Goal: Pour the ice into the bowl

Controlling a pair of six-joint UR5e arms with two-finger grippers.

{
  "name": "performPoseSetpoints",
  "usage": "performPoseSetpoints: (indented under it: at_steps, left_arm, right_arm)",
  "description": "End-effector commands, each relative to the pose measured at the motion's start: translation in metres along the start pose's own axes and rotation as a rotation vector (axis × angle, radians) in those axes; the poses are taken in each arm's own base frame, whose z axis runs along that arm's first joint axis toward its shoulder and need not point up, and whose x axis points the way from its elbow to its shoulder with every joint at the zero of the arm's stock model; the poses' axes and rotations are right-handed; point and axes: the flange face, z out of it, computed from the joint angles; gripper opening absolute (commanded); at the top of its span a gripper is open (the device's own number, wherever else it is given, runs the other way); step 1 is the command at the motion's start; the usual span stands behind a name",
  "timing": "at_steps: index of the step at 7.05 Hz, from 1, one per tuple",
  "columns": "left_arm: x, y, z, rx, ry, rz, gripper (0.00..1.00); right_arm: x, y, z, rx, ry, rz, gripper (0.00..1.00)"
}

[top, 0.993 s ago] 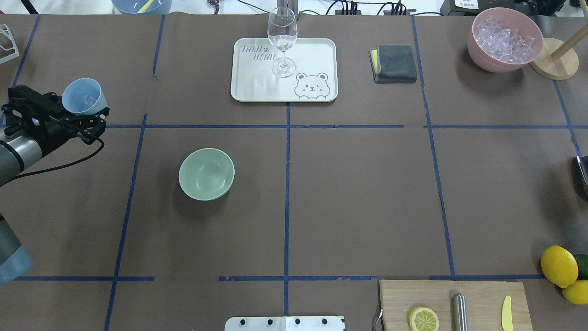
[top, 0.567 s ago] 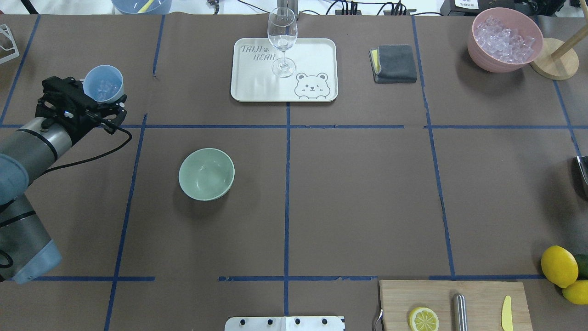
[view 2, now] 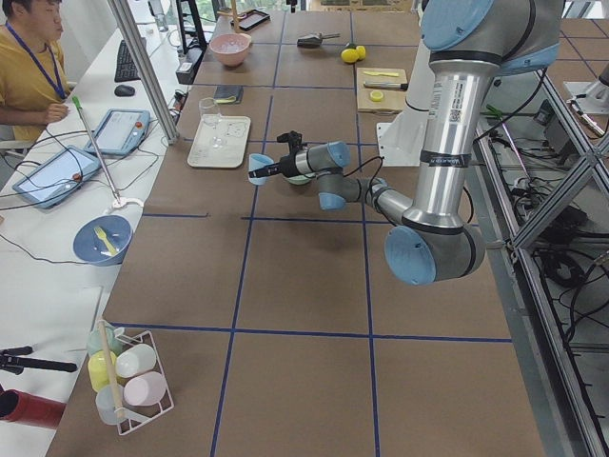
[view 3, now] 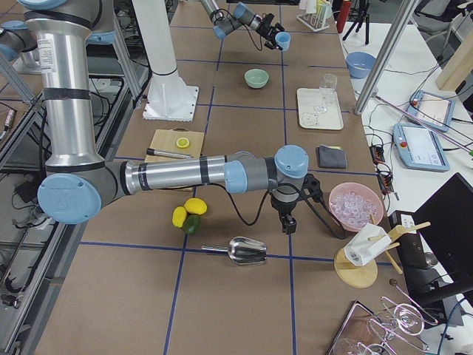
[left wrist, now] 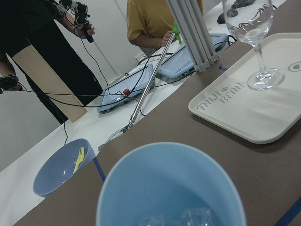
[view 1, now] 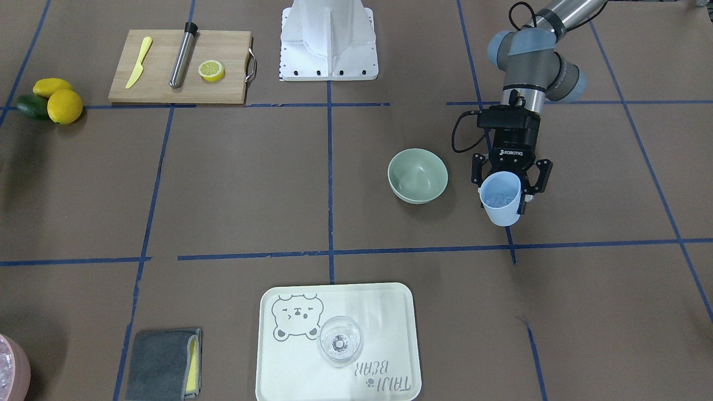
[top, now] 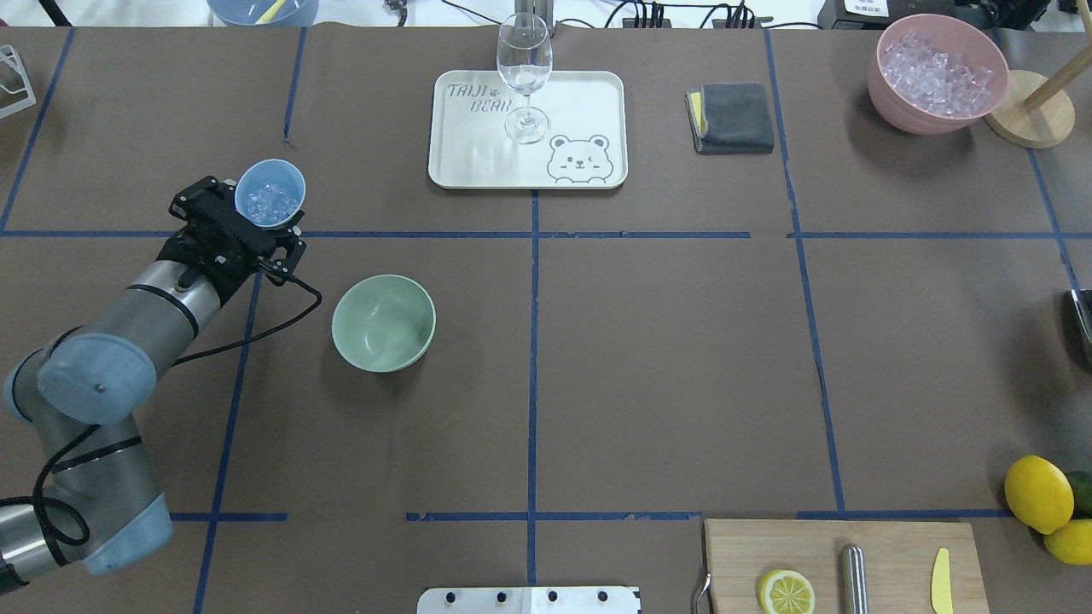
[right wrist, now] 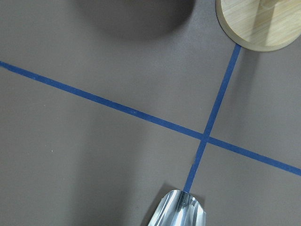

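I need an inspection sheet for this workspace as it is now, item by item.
Surface: brown table, blue tape grid.
Job's things: ice in upright blue cup; bowl empty.
Clutter: tray with glass, cloth, pink bowl of cubes, board, lemons, scoop.
Grippers: left gripper shut on cup, not yet over bowl; right gripper near scoop, open.
Cables: black cable loops from left wrist.
Surroundings: operator at side desk.
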Motion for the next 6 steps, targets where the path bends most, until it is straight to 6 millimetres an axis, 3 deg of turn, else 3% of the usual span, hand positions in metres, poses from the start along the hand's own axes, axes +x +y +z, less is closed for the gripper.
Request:
performPoseSetpoints:
  at_steps: [1, 3, 5, 6]
  left_arm:
    - [0.025, 0.006, -0.008, 0.011, -0.071, 0.180, 0.00]
    - [0.036, -0.008, -0.006, -0.003, -0.156, 0.382, 0.00]
    - [0.071, -0.020, -0.013, -0.010, -0.218, 0.611, 0.00]
    - [0.070, -0.015, -0.011, -0.030, -0.251, 0.709, 0.00]
  right_arm:
    - [0.002, 0.005, 0.001, -0.003, 0.000, 0.004, 1.00]
    - [0.005, 0.007, 0.001, -0.004, 0.002, 0.010, 1.00]
    - [0.006, 0.010, 0.002, -0.005, 0.000, 0.014, 1.00]
    - [0.007, 0.011, 0.001, -0.005, 0.002, 0.015, 1.00]
